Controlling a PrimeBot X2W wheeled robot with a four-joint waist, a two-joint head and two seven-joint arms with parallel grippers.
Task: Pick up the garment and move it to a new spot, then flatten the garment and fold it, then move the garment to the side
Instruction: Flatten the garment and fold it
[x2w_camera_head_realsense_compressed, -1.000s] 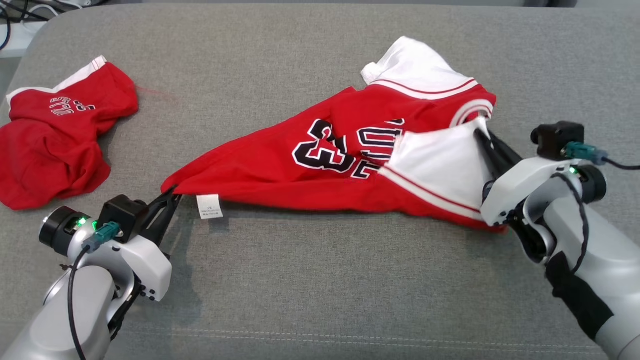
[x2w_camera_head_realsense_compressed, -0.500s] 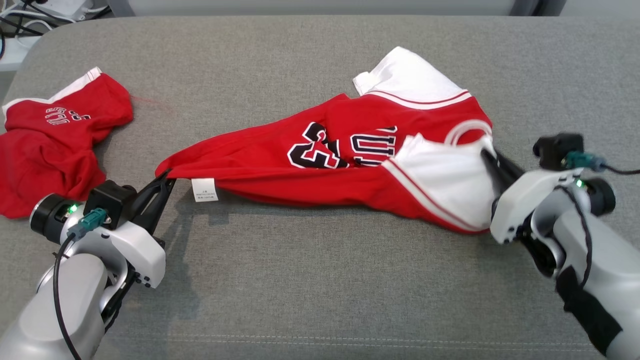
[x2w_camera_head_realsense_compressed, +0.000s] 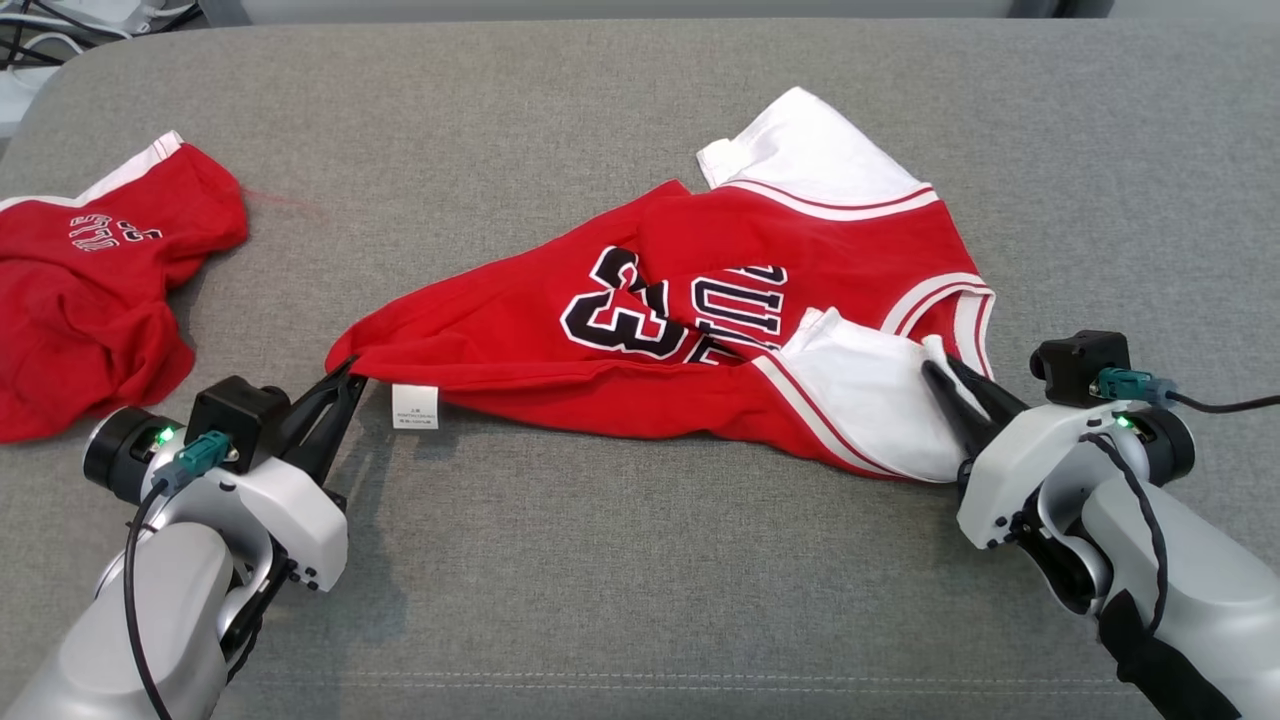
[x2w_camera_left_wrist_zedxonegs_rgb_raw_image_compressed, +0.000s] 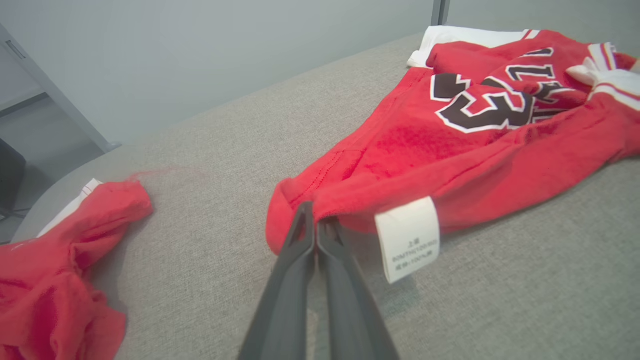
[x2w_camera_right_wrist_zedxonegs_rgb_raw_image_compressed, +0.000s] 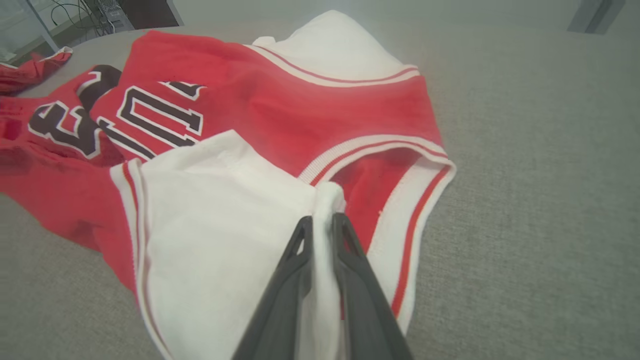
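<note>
The garment (x2w_camera_head_realsense_compressed: 640, 290) is a red jersey with white sleeves and dark numbers, lying crumpled and stretched across the grey padded surface (x2w_camera_head_realsense_compressed: 640, 560). My left gripper (x2w_camera_head_realsense_compressed: 350, 370) is shut on its red hem corner at the left end, beside a white label (x2w_camera_head_realsense_compressed: 415, 407). The left wrist view shows the closed gripper (x2w_camera_left_wrist_zedxonegs_rgb_raw_image_compressed: 315, 220) pinching red cloth of the garment (x2w_camera_left_wrist_zedxonegs_rgb_raw_image_compressed: 475, 150). My right gripper (x2w_camera_head_realsense_compressed: 940, 365) holds the edge of the white sleeve at the garment's right end. In the right wrist view a white fold of the garment (x2w_camera_right_wrist_zedxonegs_rgb_raw_image_compressed: 280, 105) sits between that gripper's (x2w_camera_right_wrist_zedxonegs_rgb_raw_image_compressed: 322, 220) narrowly parted fingers.
A second red garment (x2w_camera_head_realsense_compressed: 80, 290) with white trim lies bunched at the far left, also seen in the left wrist view (x2w_camera_left_wrist_zedxonegs_rgb_raw_image_compressed: 60, 260). Cables lie beyond the surface's back left corner (x2w_camera_head_realsense_compressed: 40, 20). Bare grey padding stretches in front of the jersey and to its right.
My right gripper has come down and toward me with the white sleeve, so the jersey's right end now lies lower and slacker. The left gripper keeps its hold on the hem corner.
</note>
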